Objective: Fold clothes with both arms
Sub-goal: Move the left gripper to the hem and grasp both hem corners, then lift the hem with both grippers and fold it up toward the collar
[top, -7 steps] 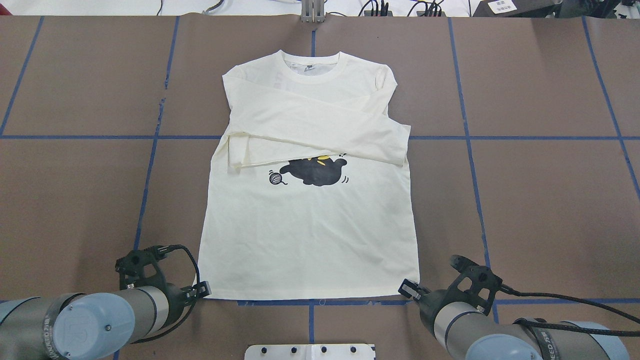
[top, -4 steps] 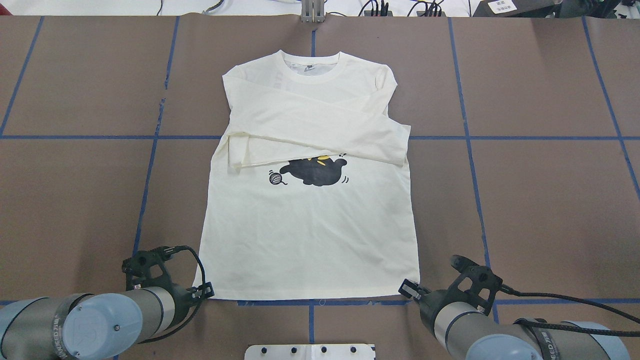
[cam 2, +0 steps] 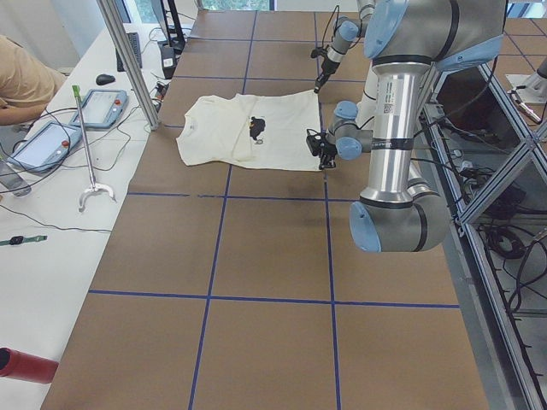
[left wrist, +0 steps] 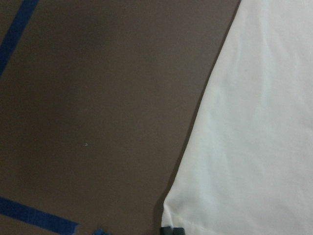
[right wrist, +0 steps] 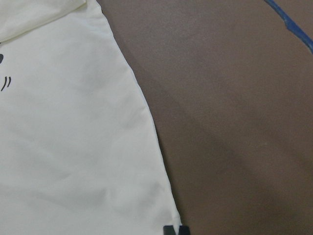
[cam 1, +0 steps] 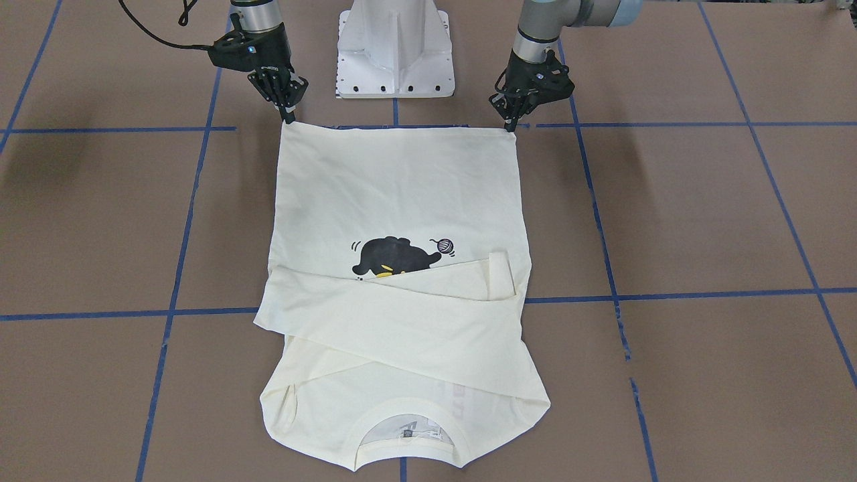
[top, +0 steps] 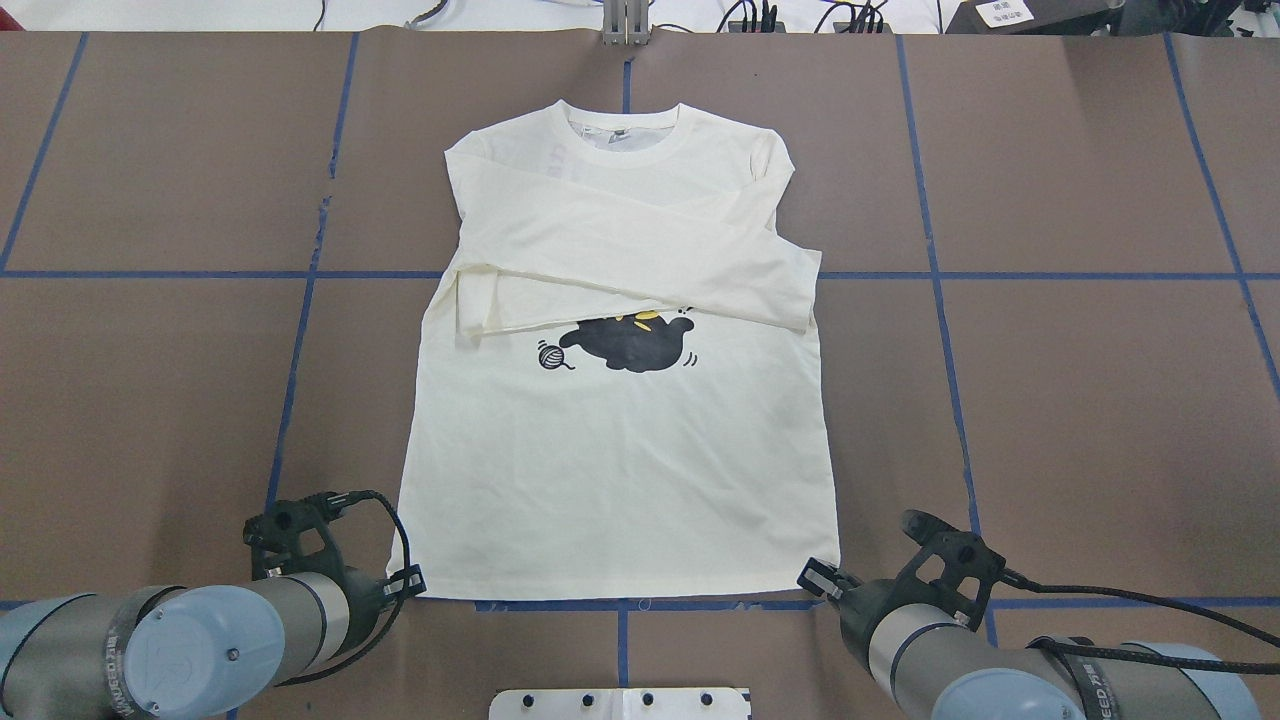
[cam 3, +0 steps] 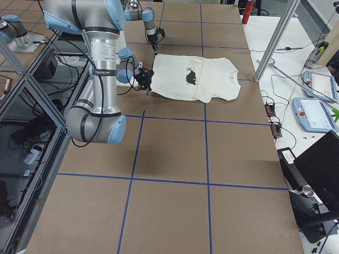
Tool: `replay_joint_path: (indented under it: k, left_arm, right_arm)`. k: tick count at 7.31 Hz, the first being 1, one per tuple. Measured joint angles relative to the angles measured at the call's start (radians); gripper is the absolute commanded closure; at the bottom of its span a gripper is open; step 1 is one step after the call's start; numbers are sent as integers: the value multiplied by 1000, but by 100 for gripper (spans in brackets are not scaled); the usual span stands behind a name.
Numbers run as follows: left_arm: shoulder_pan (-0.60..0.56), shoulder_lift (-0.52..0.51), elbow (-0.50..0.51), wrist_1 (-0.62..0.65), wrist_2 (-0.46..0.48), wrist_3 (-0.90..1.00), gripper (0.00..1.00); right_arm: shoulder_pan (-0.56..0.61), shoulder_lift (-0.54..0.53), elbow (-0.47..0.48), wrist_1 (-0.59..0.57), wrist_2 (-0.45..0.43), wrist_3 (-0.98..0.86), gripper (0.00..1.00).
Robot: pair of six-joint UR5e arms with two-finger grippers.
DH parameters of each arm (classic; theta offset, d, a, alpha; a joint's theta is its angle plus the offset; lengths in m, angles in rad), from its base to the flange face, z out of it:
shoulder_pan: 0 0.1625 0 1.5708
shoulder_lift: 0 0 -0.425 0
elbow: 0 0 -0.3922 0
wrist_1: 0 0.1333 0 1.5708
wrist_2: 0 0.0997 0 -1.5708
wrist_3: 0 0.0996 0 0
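The cream long-sleeved shirt [top: 620, 480] lies flat, front up, collar at the far side and hem toward me. Both sleeves are folded across the chest and cover the top of the black cat print [top: 630, 345]; the red lettering is hidden. My left gripper [top: 408, 582] is at the hem's left corner, fingers pinched together on the fabric edge; it also shows in the front view [cam 1: 513, 126]. My right gripper [top: 815, 578] is pinched on the hem's right corner, as the front view [cam 1: 290, 119] shows too. Both corners lie low on the table. The wrist views show hem fabric [left wrist: 254, 147] [right wrist: 73, 147].
The brown table [top: 1080, 400] carries a grid of blue tape lines. The white pedestal base [cam 1: 395, 53] stands just behind the hem. A side bench with tablets [cam 2: 102, 107], a metal post [cam 2: 128, 60] and cables lies beyond the collar end.
My left gripper has moved slightly right and toward me, closing on the hem's left corner. The right arm and the shirt have not visibly moved.
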Motion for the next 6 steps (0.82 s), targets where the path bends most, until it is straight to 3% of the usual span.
replay_joint_path:
  k: [3, 6]
  left_arm:
    - [-1, 1, -103, 64, -6, -11, 100]
    - [18, 2, -225, 134, -43, -62, 100]
  right_arm:
    - [-1, -27, 42, 0, 1, 0, 100]
    - [-58, -133, 187, 0, 12, 2, 100]
